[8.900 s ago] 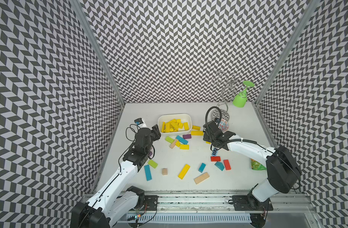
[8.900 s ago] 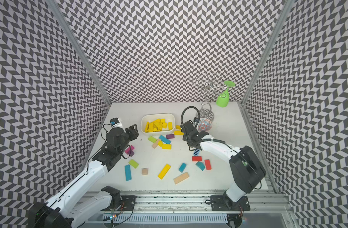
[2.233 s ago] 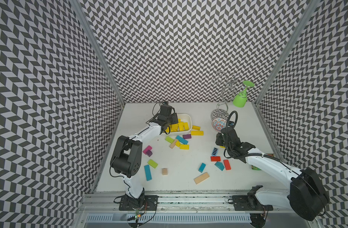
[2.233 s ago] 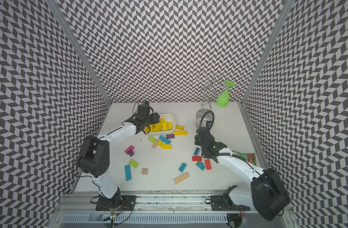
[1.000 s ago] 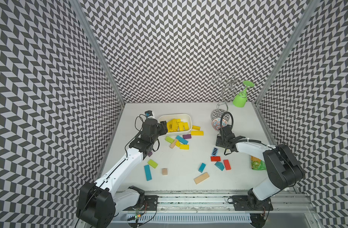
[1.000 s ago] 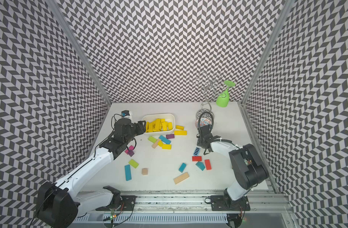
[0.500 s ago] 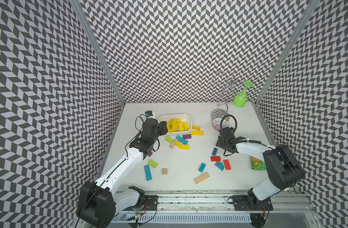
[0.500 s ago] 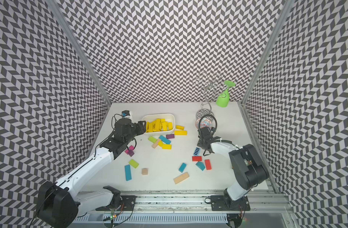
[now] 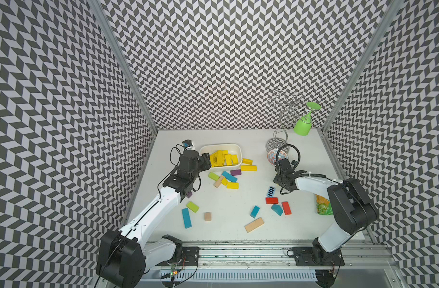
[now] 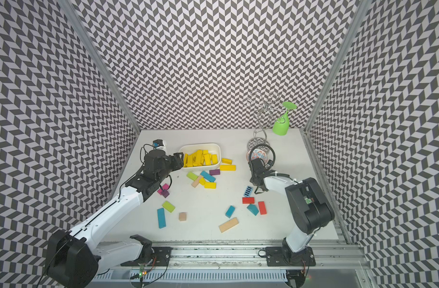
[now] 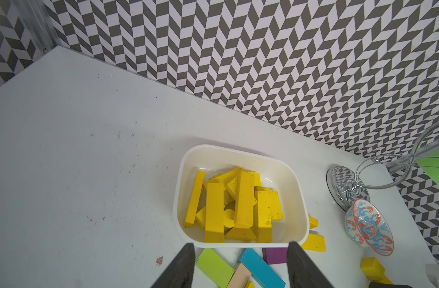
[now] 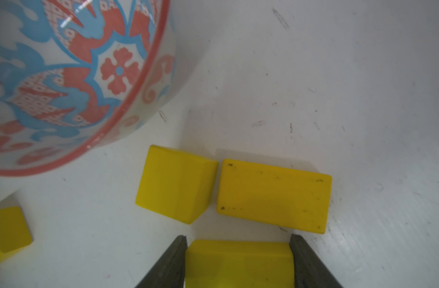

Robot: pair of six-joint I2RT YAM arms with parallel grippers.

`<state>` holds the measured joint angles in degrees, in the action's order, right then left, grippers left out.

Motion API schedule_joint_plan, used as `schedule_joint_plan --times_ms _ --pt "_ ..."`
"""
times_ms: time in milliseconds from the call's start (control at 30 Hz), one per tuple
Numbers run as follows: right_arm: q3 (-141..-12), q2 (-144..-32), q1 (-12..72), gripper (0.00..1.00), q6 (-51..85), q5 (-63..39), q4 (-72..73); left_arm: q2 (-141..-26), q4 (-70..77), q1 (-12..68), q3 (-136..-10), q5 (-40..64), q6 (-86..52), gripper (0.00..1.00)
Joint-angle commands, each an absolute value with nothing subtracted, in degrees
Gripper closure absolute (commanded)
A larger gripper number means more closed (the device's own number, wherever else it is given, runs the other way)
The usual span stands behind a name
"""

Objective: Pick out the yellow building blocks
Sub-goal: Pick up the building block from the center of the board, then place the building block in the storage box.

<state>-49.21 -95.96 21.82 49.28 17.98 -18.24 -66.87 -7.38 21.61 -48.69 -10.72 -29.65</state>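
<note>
Several yellow building blocks [image 9: 223,158] lie piled in the white tray [image 9: 219,144], seen closer in the left wrist view [image 11: 238,207]. More yellow ones lie loose right of the tray [image 9: 248,168] and among the mixed blocks [image 9: 232,185]. My left gripper [image 11: 240,246] hovers open and empty at the tray's near-left rim [image 11: 238,149]. By the patterned bowl [image 12: 64,74], my right gripper [image 12: 238,239] is shut on a yellow block [image 12: 238,261] on the table. A yellow cube [image 12: 176,184] and a yellow brick [image 12: 273,194] lie just beyond it.
Lime [image 9: 214,176], blue [image 9: 229,176], purple [image 9: 235,172], red [image 9: 272,200] and pale wooden [image 9: 254,225] blocks are scattered over the table. A wire rack [image 9: 285,117] with a green glass [image 9: 303,124] stands at the back right. A snack packet [image 9: 323,205] lies under the right arm.
The right gripper's jaws have closed in on the yellow block beside the bowl. The left arm has stayed still at the tray.
</note>
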Motion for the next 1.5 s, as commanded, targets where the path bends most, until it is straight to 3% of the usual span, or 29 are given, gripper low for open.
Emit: schedule_joint_plan --times_ms 0,267,500,667,1033,1467 --pt "-48.1 -96.78 21.6 0.43 49.48 17.53 -20.48 -65.39 -7.38 21.68 -48.09 -11.51 -29.36 0.39" --pt "-46.89 -90.07 21.78 0.58 41.11 17.22 -19.26 -64.69 -7.03 21.71 -47.18 -11.86 -30.36 0.4" --pt "-46.95 -81.06 24.66 0.6 36.15 16.72 -20.24 -64.59 -6.25 21.65 -45.93 -12.04 -31.89 0.4" --pt "-52.58 -80.51 29.79 0.6 32.91 15.94 -20.68 -64.72 -5.35 21.65 -44.85 -11.73 -33.02 0.4" --pt "-75.29 -97.39 39.86 0.6 23.61 14.05 -17.09 -62.63 -6.02 21.69 -42.23 -12.39 -34.02 0.4" --pt "-95.32 -120.39 41.57 0.6 17.51 9.8 -9.95 -61.17 -9.73 21.63 -41.67 -13.05 -33.57 0.4"
